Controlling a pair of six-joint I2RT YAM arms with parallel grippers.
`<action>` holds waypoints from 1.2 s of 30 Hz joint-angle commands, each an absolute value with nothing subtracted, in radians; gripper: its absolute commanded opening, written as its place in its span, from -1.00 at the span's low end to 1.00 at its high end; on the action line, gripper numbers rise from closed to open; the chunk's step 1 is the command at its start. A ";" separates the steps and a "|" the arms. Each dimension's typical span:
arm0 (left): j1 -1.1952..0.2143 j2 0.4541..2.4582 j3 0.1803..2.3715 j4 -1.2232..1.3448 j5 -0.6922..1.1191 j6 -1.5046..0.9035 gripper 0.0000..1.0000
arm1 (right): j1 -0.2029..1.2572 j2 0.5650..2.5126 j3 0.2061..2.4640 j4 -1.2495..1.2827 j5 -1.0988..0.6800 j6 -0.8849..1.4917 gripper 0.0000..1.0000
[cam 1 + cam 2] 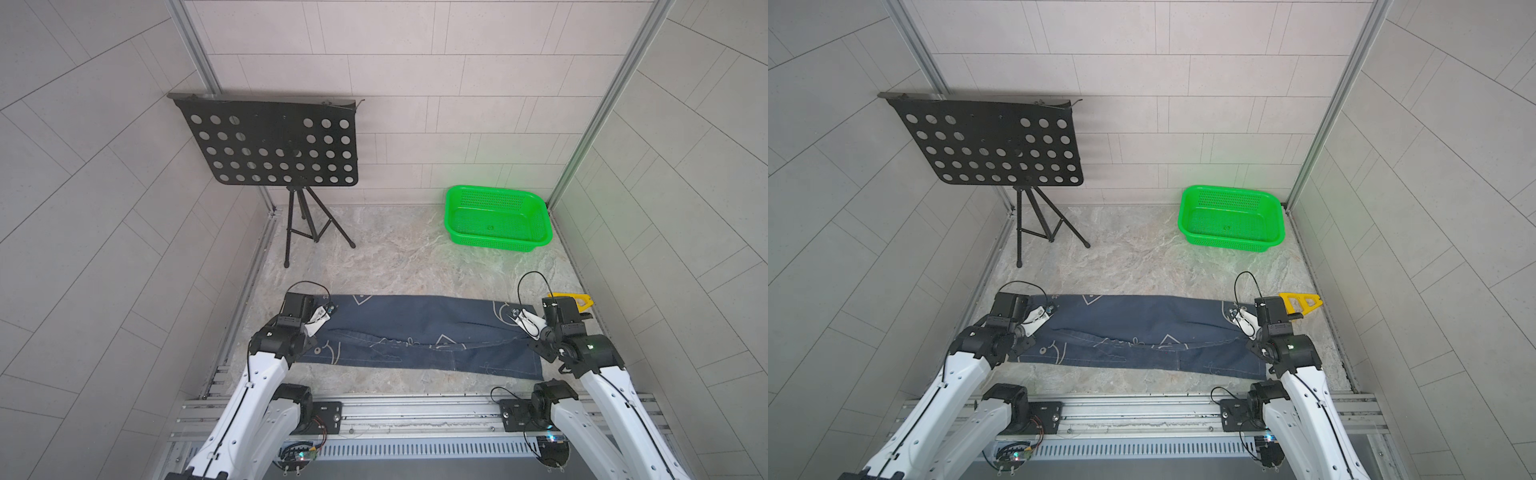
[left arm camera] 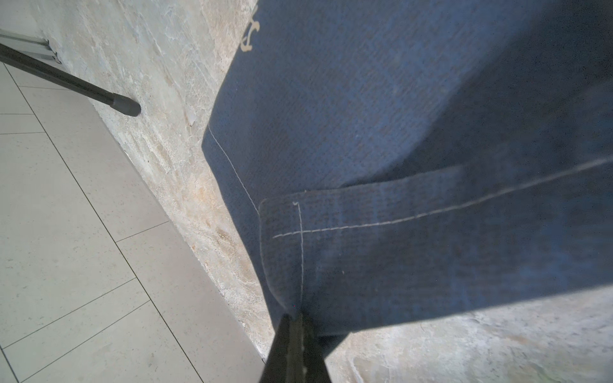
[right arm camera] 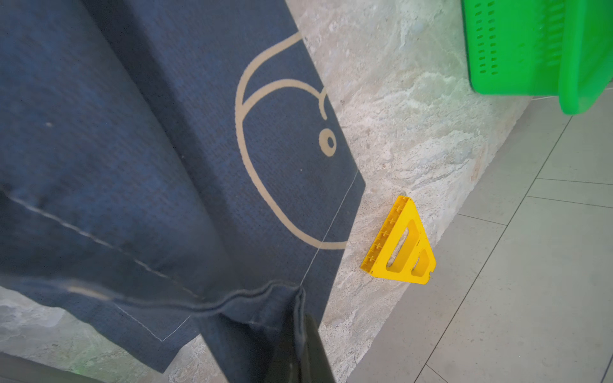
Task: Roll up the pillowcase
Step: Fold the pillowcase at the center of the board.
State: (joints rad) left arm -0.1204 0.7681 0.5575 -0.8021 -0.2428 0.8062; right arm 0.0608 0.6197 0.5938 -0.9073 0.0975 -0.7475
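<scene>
The left pincer [image 2: 293, 320] is clamped tight on a stitched corner of the pillowcase [image 1: 415, 328]. The right pincer [image 3: 298, 318] is clamped on the bunched hem at the opposite end. The navy cloth lies folded lengthwise across the near desk [image 1: 395, 257]. Its pale printing is of large outline drawings. A green basket [image 1: 494, 199] stands far right, well apart.

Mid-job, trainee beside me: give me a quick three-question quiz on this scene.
1. True or false: the left pincer and the right pincer are both shut on the pillowcase.
2. What is in the green basket?
3. Which lies nearest the right pincer? A) the basket B) the yellow triangle C) the left pincer
Key: 1 true; 2 nothing; 3 B.
</scene>
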 commanded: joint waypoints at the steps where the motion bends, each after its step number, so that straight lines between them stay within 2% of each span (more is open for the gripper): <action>1: -0.122 0.763 0.612 -0.809 -0.279 0.834 -1.00 | 0.065 0.603 0.662 -0.929 0.106 -0.720 -1.00; 15: -0.117 0.695 0.668 -0.932 -0.250 0.842 -1.00 | 0.088 0.548 0.749 -1.086 0.076 -0.718 -1.00; 32: -0.117 0.723 0.529 -0.991 -0.238 0.882 -1.00 | 0.174 0.570 0.568 -1.101 0.113 -0.793 -1.00; 36: -0.120 0.739 0.520 -0.976 -0.227 0.897 -0.91 | 0.191 0.573 0.550 -1.100 0.106 -0.800 -1.00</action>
State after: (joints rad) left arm -0.1200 0.7319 0.5346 -0.9592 -0.2268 0.8757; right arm 0.1806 0.5724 0.5598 -1.0744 0.0952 -0.7876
